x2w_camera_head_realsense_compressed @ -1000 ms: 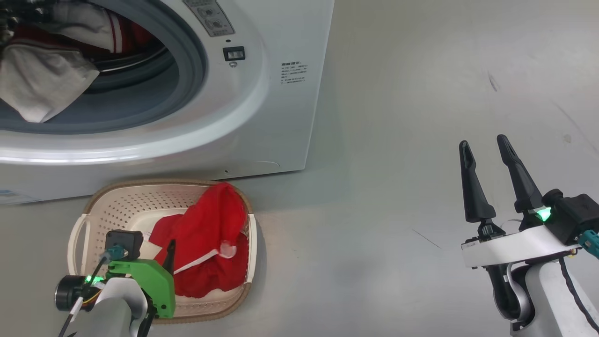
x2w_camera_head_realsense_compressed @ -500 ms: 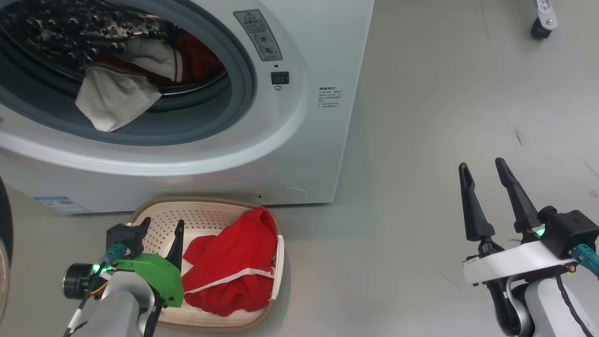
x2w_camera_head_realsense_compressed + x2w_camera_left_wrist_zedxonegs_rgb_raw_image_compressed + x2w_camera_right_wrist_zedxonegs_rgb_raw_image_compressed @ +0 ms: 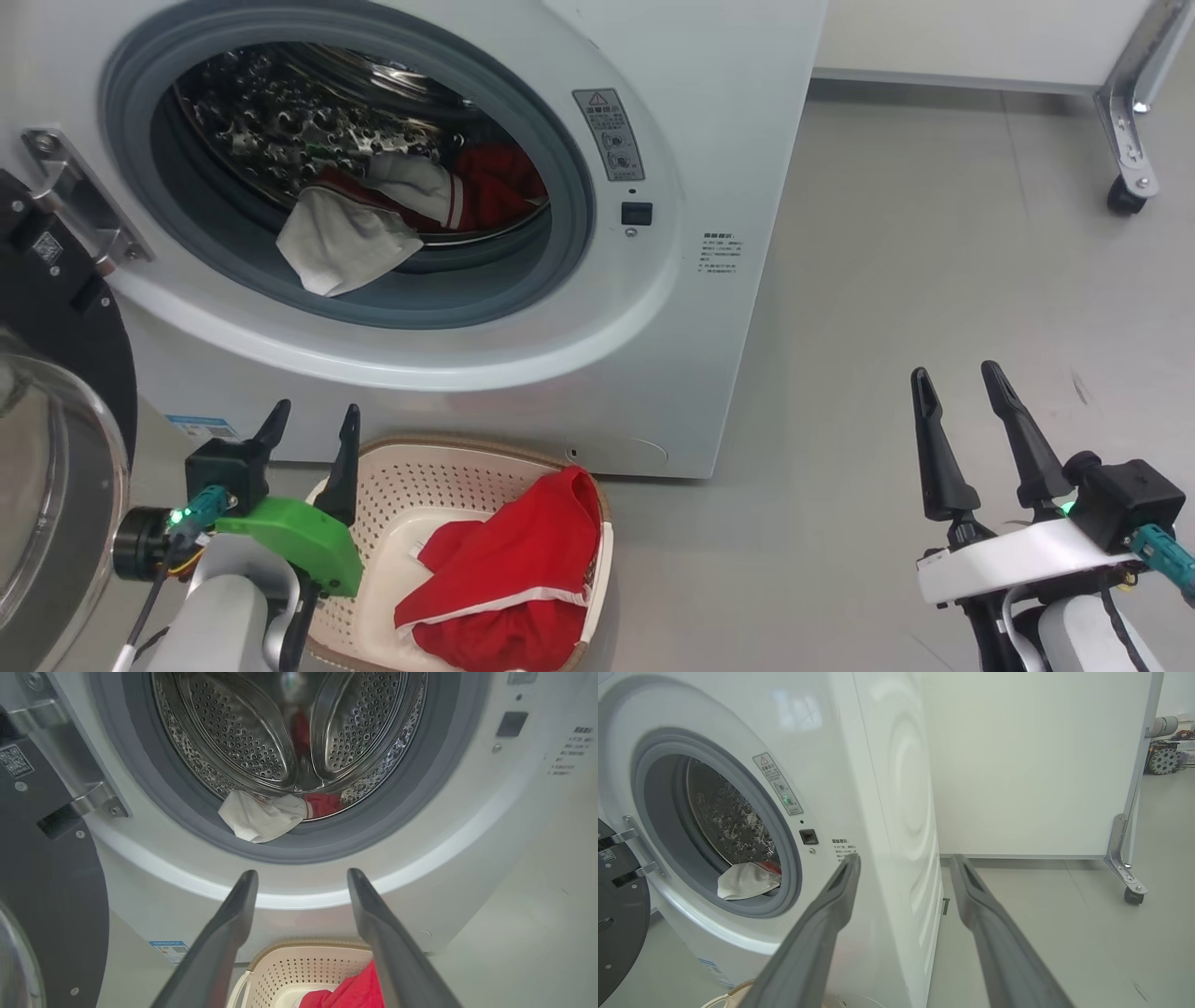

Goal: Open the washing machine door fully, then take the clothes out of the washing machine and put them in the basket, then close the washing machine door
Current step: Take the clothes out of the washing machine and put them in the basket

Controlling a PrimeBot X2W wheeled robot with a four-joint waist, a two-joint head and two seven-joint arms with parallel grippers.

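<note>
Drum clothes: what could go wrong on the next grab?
The pale cloth drapes over the rubber ring; a shallow pinch could drop it short of the basket. The red garment heaps over the basket's rim; another piece might push it out. The left tool could clip the open door beside it.

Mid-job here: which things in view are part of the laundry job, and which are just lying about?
Part of the job: washing machine; its door, swung open; clothes in the drum; basket holding a red garment; left gripper and right gripper, both open and empty.
Lying about: wheeled white partition, beyond the machine.
</note>
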